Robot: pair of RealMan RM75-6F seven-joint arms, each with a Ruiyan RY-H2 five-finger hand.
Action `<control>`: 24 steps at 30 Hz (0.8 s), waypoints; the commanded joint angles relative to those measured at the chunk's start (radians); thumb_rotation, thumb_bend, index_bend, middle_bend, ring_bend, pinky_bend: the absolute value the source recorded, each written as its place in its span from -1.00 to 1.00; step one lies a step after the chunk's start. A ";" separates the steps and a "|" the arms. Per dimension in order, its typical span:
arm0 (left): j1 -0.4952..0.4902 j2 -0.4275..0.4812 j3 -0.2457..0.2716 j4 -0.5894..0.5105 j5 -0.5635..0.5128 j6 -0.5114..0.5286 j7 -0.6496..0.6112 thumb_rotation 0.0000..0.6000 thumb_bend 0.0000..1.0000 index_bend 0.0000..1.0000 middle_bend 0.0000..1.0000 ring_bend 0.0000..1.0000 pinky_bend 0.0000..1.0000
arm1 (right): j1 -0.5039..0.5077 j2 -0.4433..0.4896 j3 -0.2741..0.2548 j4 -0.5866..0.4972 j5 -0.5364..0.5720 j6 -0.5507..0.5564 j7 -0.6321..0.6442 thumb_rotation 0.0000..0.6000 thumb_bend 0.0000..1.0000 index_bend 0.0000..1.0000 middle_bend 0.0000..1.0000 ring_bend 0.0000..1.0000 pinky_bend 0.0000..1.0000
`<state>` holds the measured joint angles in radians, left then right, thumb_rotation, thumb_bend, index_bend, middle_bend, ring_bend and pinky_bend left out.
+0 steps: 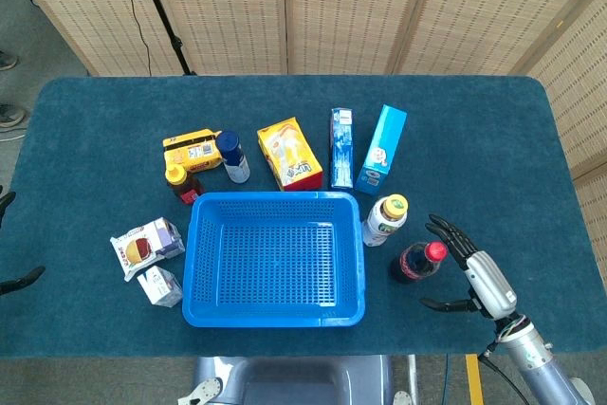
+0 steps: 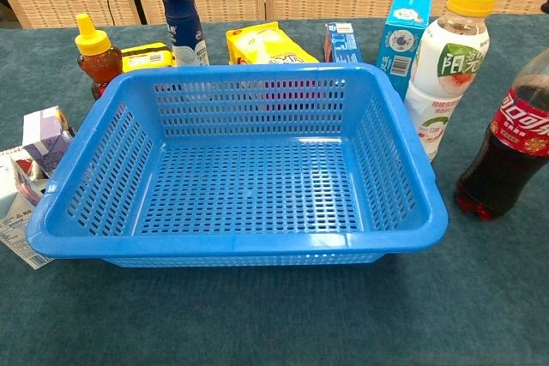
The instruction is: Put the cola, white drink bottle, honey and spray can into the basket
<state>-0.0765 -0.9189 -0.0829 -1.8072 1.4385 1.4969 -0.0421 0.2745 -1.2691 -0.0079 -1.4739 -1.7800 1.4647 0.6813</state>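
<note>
The blue basket stands empty at the table's front middle. Right of it stand the cola and the white drink bottle with a yellow cap. Behind the basket's left corner are the honey and the dark blue spray can. My right hand is open, fingers spread, just right of the cola and apart from it. Of my left hand only dark fingertips show at the left frame edge, apart from everything.
Behind the basket lie a yellow box, a yellow snack bag, a blue tube box and a light blue carton. Three small packets sit left of the basket. Folding screens stand behind the table.
</note>
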 commanded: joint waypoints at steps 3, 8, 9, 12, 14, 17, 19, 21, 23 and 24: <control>-0.006 0.000 -0.005 0.002 -0.017 -0.012 0.003 1.00 -0.88 -1.00 -1.00 -1.00 -1.00 | 0.010 -0.038 0.010 0.014 0.016 0.002 -0.022 1.00 -1.00 -0.70 -0.61 -0.63 -0.43; -0.008 0.000 -0.006 0.003 -0.023 -0.018 0.004 1.00 -0.88 -1.00 -1.00 -1.00 -1.00 | 0.020 -0.083 0.021 0.038 0.027 0.009 -0.035 1.00 -1.00 -0.41 -0.32 -0.31 -0.10; -0.008 0.000 -0.006 0.003 -0.022 -0.018 0.004 1.00 -0.88 -1.00 -1.00 -1.00 -1.00 | 0.021 -0.087 0.021 0.040 0.028 0.009 -0.037 1.00 -1.00 -0.36 -0.26 -0.25 -0.05; -0.008 0.000 -0.004 0.005 -0.022 -0.019 0.003 1.00 -0.88 -1.00 -1.00 -1.00 -1.00 | 0.033 -0.107 0.024 0.054 0.034 -0.002 -0.050 1.00 -1.00 -0.30 -0.14 -0.13 0.11; -0.008 0.000 -0.005 0.006 -0.024 -0.020 0.002 1.00 -0.88 -1.00 -1.00 -1.00 -1.00 | 0.040 -0.120 0.028 0.064 0.037 -0.002 -0.045 1.00 -0.91 -0.23 -0.06 -0.04 0.23; -0.009 0.001 -0.006 0.007 -0.027 -0.022 0.000 1.00 -0.88 -1.00 -1.00 -1.00 -1.00 | 0.045 -0.133 0.033 0.077 0.042 0.006 -0.028 1.00 -0.25 -0.12 0.07 0.10 0.41; -0.010 0.001 -0.006 0.007 -0.027 -0.024 0.000 1.00 -0.88 -1.00 -1.00 -1.00 -1.00 | 0.048 -0.134 0.035 0.081 0.041 0.017 -0.007 1.00 0.18 -0.03 0.14 0.16 0.49; -0.011 0.001 -0.006 0.007 -0.027 -0.026 0.000 1.00 -0.88 -1.00 -1.00 -1.00 -1.00 | 0.049 -0.130 0.035 0.080 0.038 0.028 0.004 1.00 0.43 0.05 0.19 0.20 0.54; -0.011 0.002 -0.005 0.007 -0.028 -0.027 -0.001 1.00 -0.88 -1.00 -1.00 -1.00 -1.00 | 0.047 -0.120 0.034 0.072 0.027 0.050 0.005 1.00 0.54 0.13 0.21 0.22 0.58; -0.011 0.002 -0.005 0.007 -0.027 -0.027 -0.001 1.00 -0.88 -1.00 -1.00 -1.00 -1.00 | 0.046 -0.116 0.033 0.068 0.025 0.058 0.005 1.00 0.57 0.17 0.22 0.23 0.59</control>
<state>-0.0877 -0.9173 -0.0882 -1.8003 1.4113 1.4697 -0.0428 0.3213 -1.3913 0.0259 -1.4003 -1.7496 1.5127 0.6848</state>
